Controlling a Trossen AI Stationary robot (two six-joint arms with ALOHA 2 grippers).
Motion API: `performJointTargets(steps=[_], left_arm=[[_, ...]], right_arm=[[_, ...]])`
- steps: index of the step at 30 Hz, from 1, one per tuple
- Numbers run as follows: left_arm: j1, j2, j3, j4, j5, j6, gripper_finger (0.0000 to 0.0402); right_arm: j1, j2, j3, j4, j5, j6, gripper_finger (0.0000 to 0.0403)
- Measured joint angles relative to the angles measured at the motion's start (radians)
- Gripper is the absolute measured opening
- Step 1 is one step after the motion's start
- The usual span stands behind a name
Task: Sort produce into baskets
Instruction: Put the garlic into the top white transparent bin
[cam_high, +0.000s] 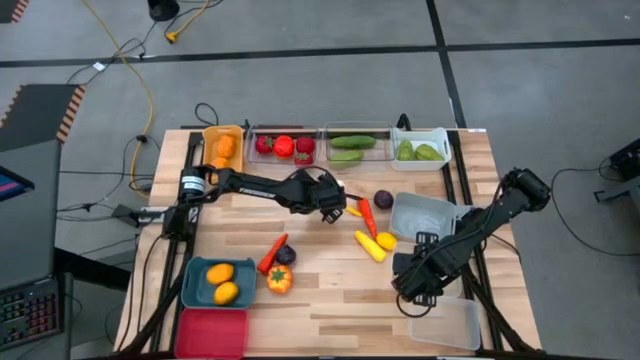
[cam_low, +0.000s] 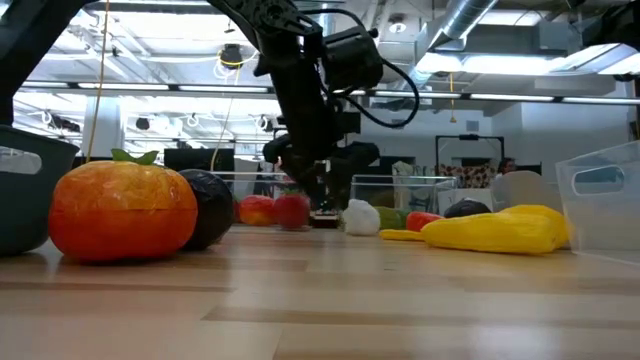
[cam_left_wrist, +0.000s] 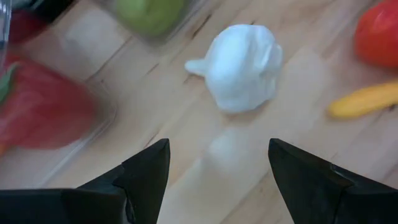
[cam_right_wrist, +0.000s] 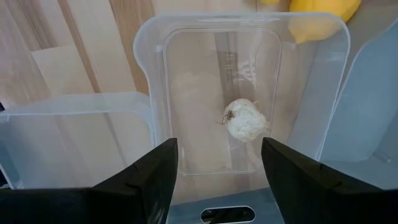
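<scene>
White lettering runs along the left arm (cam_high: 262, 184) in the overhead view, too small to read. Its left hand (cam_left_wrist: 217, 168) hangs with fingers apart and empty above a white garlic bulb (cam_left_wrist: 239, 66) lying on the pale wood-plank tabletop (cam_high: 320, 290), near the centre of the overhead frame. The right hand (cam_right_wrist: 217, 165), at lower right of that frame, also has its fingers apart and empty, poised over a clear bin (cam_right_wrist: 155, 74) that holds a second white garlic bulb (cam_right_wrist: 247, 121). Produce lies loose mid-table: a yellow piece (cam_high: 369, 246), a carrot (cam_high: 368, 216), a dark purple piece (cam_high: 383, 199) and an orange pumpkin (cam_high: 279, 279). Along the upper edge stand an orange-yellow bin (cam_high: 208, 135), two clear bins with red (cam_high: 283, 146) and green (cam_high: 352, 142) pieces, and a white bin (cam_high: 440, 136). A teal bin (cam_high: 192, 283) and a red bin (cam_high: 212, 333) sit lower left. Grey carpet crossed by cables surrounds the table; beyond it, an open office with ceiling lights and ducts.
</scene>
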Motion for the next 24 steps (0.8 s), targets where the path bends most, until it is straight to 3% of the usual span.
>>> performJointTargets(steps=[24], left_arm=[[0.055,0.074,0.000,0.422,0.018,-0.095,0.0261]], right_arm=[[0.000,0.000,0.000,0.008,0.002,0.001,0.0260]])
